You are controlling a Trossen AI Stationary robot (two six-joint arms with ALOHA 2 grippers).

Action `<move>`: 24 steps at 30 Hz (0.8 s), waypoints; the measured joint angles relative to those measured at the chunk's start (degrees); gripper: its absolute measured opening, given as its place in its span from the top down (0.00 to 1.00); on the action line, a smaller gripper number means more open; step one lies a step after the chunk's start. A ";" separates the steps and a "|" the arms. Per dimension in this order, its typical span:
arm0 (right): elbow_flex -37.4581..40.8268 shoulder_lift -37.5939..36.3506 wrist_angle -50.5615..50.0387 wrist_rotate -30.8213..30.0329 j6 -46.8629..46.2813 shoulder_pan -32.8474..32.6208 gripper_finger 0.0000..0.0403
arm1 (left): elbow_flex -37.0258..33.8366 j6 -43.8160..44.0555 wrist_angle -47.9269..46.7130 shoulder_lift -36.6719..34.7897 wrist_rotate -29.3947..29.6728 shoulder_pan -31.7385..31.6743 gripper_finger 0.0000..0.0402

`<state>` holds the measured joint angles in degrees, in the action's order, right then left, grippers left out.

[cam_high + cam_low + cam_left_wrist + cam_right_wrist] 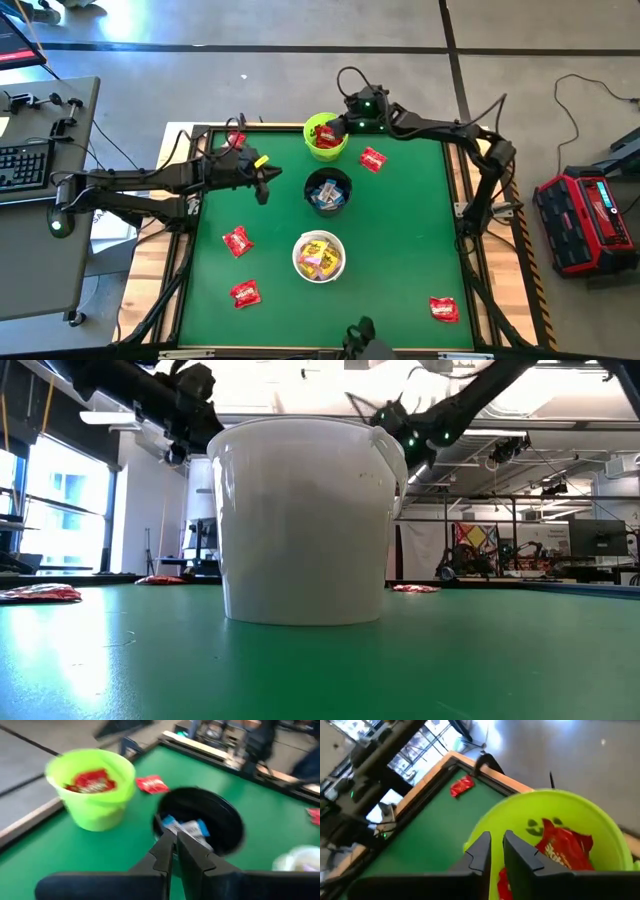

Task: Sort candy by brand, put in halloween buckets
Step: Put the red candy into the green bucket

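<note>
In the high view we find three buckets near the centre of the green table. The lime green bucket sits top centre and holds red candy. The black bucket sits just below it and holds blue-and-white packets. The white bucket sits lowest and holds yellow packets.

We see the right gripper over the green bucket's rim, fingers a narrow gap apart, holding nothing. The left gripper hangs left of the black bucket, fingers pressed together and empty.

Loose red packets lie on the table: one right of the green bucket, one at top left, two at lower left, one at lower right.
</note>
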<state>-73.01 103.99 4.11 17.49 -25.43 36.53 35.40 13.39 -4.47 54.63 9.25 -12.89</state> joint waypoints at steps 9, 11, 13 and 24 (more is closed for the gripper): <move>-0.02 -7.83 -9.25 -15.73 12.09 -8.26 0.99 | 0.02 -0.40 -5.81 0.00 -12.56 3.78 1.00; -0.04 -8.67 -9.32 -18.34 12.23 -11.02 1.00 | 0.05 0.55 -7.45 0.00 -15.21 5.15 1.00; -0.04 -8.86 -9.44 -20.72 11.30 -13.86 1.00 | 0.09 0.75 -10.14 0.00 -16.31 7.19 1.00; -0.02 -10.79 -18.02 -28.05 2.66 -27.67 1.00 | 0.09 1.50 -25.64 0.00 -16.65 20.52 1.00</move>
<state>-73.03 93.20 -13.91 -10.56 -22.77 8.86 35.48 14.89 -30.11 54.63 -7.40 7.63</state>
